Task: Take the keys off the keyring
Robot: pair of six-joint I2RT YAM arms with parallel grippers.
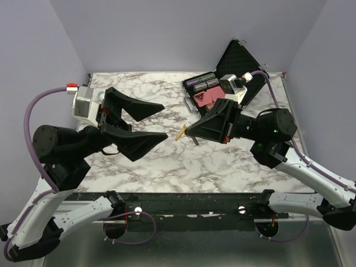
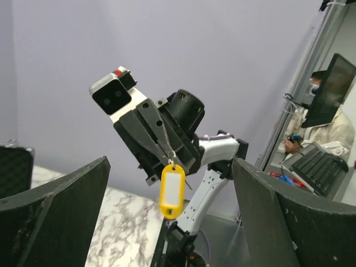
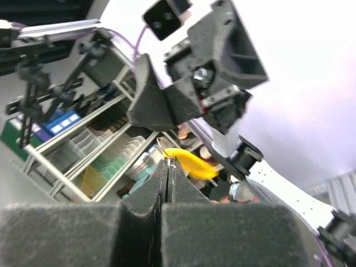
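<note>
My right gripper point(image 1: 188, 132) is shut on the keyring point(image 3: 162, 146), a thin silver loop that sticks out just above its closed fingertips point(image 3: 173, 169), and holds it above the table's middle. A yellow-orange key tag, an oval with a white window, hangs from the ring point(image 2: 172, 159). It also shows in the top view point(image 1: 180, 134) and the right wrist view point(image 3: 192, 165). A thin metal sliver point(image 2: 189, 182) shows beside it. My left gripper point(image 1: 164, 120) is wide open and empty, facing the tag from the left with a short gap between. Its fingers point(image 2: 55, 217) frame the tag.
An open black case point(image 1: 236, 64) stands at the back right, with rolls of poker chips and a pink item point(image 1: 203, 99) in its tray. The marble table top point(image 1: 167, 167) spreads below both grippers. A dark rail point(image 1: 183, 203) runs along the near edge.
</note>
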